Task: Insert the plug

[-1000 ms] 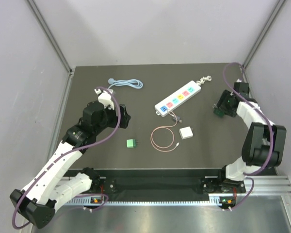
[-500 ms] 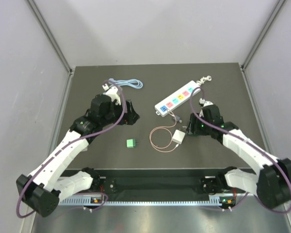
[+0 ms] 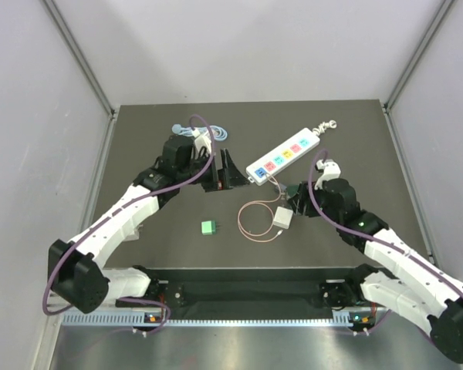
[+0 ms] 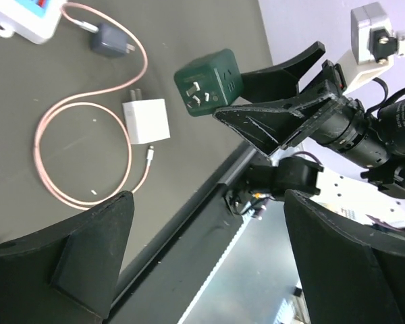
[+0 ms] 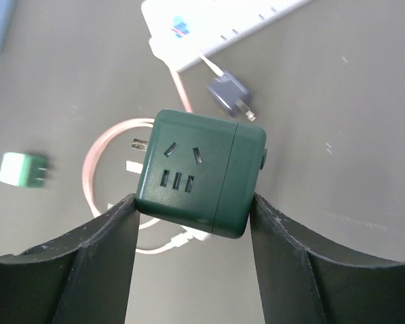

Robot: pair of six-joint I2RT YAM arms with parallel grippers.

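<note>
My left hand (image 3: 228,171) stands wide apart and empty, just beside the end of the power strip (image 3: 284,154), while my right hand (image 5: 192,202) is clamped on the green cube plug (image 5: 199,172), held above the bench (image 3: 355,139) with the strip ahead of its fingertips, so I judge pickup done and insertion outstanding.

The left arm (image 3: 116,223) and right arm (image 3: 393,250) have white links and black joint housings. A looping purple cable (image 3: 203,121) runs along each. The left gripper (image 4: 209,256) and right gripper (image 5: 192,202) have broad black wedge-shaped fingers. Black bases (image 3: 135,287) are bolted at the desk's (image 3: 355,139) near edge.
</note>
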